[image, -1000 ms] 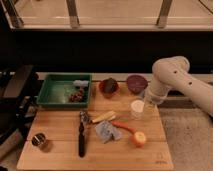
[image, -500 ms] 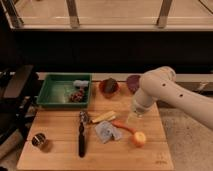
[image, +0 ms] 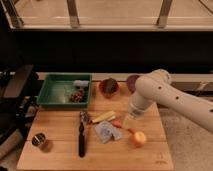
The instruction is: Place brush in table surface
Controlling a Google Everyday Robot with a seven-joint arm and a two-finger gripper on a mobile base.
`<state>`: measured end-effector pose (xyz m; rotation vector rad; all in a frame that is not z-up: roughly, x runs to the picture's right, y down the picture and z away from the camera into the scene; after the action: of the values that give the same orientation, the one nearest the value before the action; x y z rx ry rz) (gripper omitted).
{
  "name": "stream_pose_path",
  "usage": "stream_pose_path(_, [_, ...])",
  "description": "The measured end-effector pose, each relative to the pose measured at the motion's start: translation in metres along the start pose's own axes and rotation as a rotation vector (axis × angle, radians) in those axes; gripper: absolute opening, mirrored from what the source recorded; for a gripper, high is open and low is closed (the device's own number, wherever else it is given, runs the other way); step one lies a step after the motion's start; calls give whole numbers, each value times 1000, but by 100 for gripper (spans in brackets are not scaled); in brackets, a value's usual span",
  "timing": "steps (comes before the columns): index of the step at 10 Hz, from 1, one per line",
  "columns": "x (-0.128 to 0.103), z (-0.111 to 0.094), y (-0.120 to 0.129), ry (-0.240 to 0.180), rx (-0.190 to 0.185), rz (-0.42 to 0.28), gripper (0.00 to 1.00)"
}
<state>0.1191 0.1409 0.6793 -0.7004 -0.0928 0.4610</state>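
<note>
The table surface, a light-wood board with plank lines, fills the lower middle of the frame. The robot's white arm reaches in from the right edge. Over the last second it has swung leftward, so the gripper now hangs well above the board just right of centre. Whether the gripper is open or closed cannot be told from here, and it shows nothing in its hold.

A green tray sits at the board's upper left edge with small items inside.

The brush has not moved in that time. It lies flat on the board, left of centre and well apart from the gripper. Its long axis runs almost straight up and down the frame. The greyish head points to the upper edge and the black handle points toward the lower edge.

Just right of the head lies a pale yellow stick, with a blue-grey scrap below it. An orange fruit is at lower right.

By my reading, the arm is closing in on the cluttered centre. It is not yet over the brush, so the pick-up is still ahead. The next move would call for a shift further left.
</note>
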Motion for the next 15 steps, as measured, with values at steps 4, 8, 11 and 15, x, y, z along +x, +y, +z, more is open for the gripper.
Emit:
stream_pose_path(4, [-5, 7, 3, -38, -19, 20, 65])
stream_pose_path(8, [-55, 36, 22, -184, -19, 133, 65])
stream_pose_path(11, [-75, 51, 29, -252, -17, 246, 65])
stream_pose_path(15, [-116, 75, 48, -273, -21, 305, 65])
